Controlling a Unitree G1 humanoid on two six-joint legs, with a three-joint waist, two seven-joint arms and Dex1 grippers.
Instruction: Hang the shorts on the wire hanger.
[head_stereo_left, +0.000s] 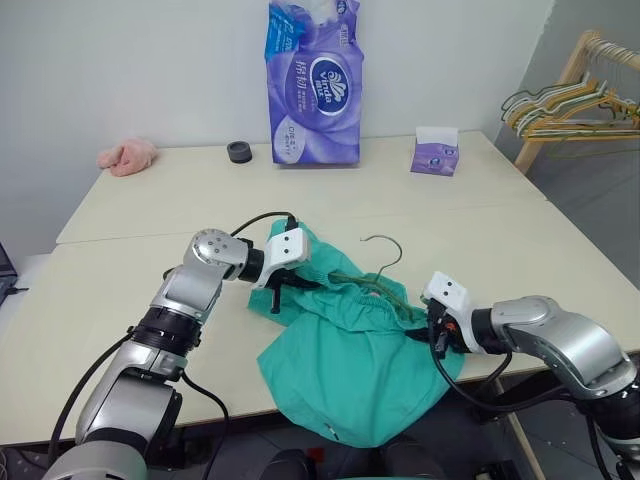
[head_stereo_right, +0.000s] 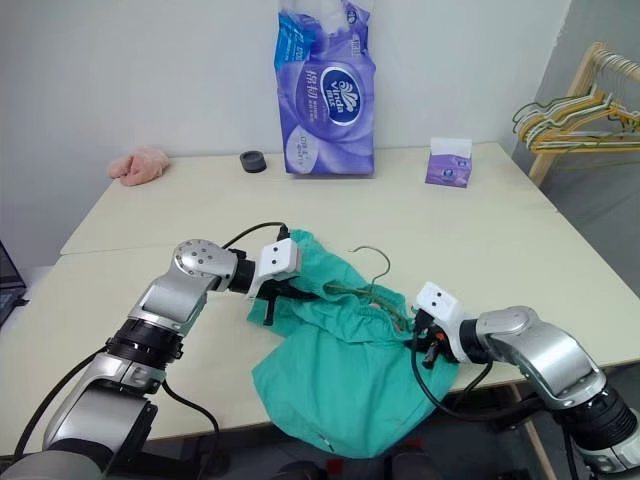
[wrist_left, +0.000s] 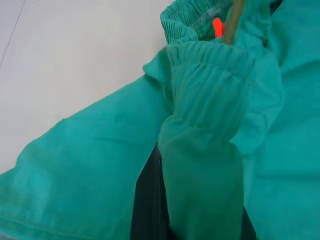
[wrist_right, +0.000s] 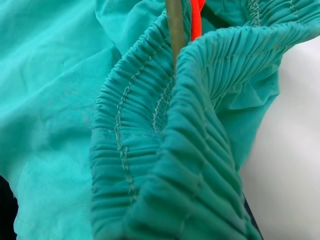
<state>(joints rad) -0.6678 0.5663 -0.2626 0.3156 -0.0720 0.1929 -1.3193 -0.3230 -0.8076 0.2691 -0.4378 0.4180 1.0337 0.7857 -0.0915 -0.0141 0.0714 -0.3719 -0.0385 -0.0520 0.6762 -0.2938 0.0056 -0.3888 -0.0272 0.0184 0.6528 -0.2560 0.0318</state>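
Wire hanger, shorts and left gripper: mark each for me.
wire hanger (head_stereo_left: 384, 243): left eye view, curved hook.
shorts (head_stereo_left: 350, 375): left eye view, flat leg fabric.
left gripper (head_stereo_left: 276, 296): left eye view, fingers at the waistband.

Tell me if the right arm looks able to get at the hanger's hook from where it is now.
Probably yes. The hook sticks out bare above the shorts, nothing over it, and lies just ahead of the right claw. But that claw is shut on the shorts' waistband, so it would have to let go first.

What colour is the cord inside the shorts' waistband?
Bright orange-red cord inside the teal shorts; right wrist view shows it best.
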